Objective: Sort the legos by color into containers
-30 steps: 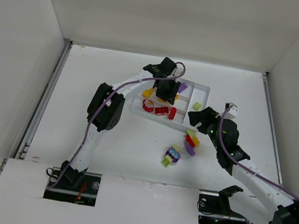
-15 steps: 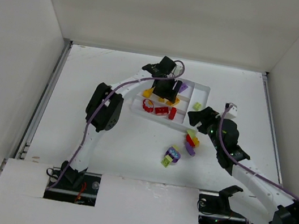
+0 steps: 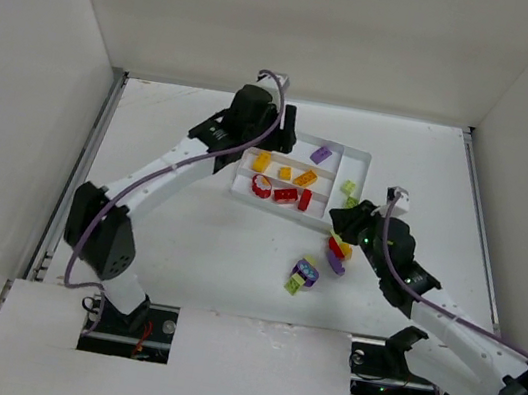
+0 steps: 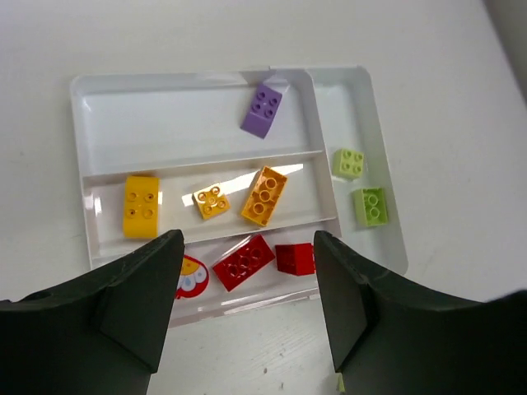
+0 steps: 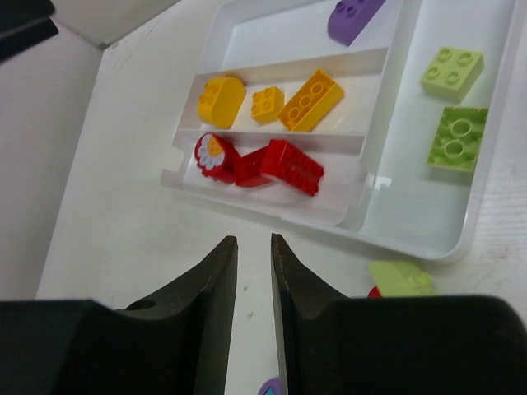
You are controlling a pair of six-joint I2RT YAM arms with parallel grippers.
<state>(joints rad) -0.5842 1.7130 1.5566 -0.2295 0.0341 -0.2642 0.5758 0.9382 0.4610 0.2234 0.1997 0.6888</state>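
Hovering over white tray at frame centre, left hand gapes empty, colours split by slot; right hand pinched closed by loose bricks, grasp unclear

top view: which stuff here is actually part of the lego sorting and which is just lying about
Part of the job:
- white tray
- already in it: purple brick, yellow bricks, red bricks, green bricks
- loose bricks on the table in front of the tray

Just there:
- table
- white walls around it
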